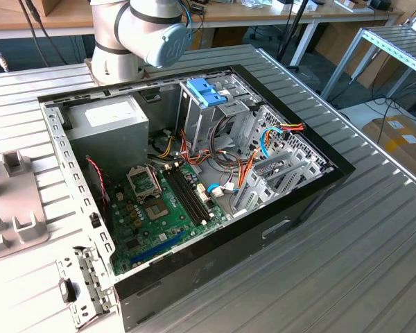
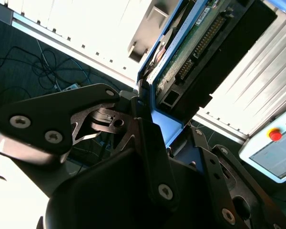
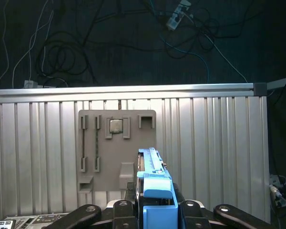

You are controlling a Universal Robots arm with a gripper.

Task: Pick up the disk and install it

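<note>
At the wrist, the gripper has its jaws clenched on the disk, gripping it at the bright blue carrier end. In the first wrist view the disk is seen edge-on, blue frame nearest the camera. In the second wrist view its green circuit-board face and a black connector strip show, with the blue frame running along one edge. The disk is held up off the ribbed metal surface, and in the first wrist view it lines up over a grey holder plate that carries a square chip. Beyond the surface edge there are loose cables on a dark floor. In the exterior view the arm stands behind the open PC case. Inside the case are a grey power supply, a green motherboard and a pale blue latch on top of the drive cage.
</note>
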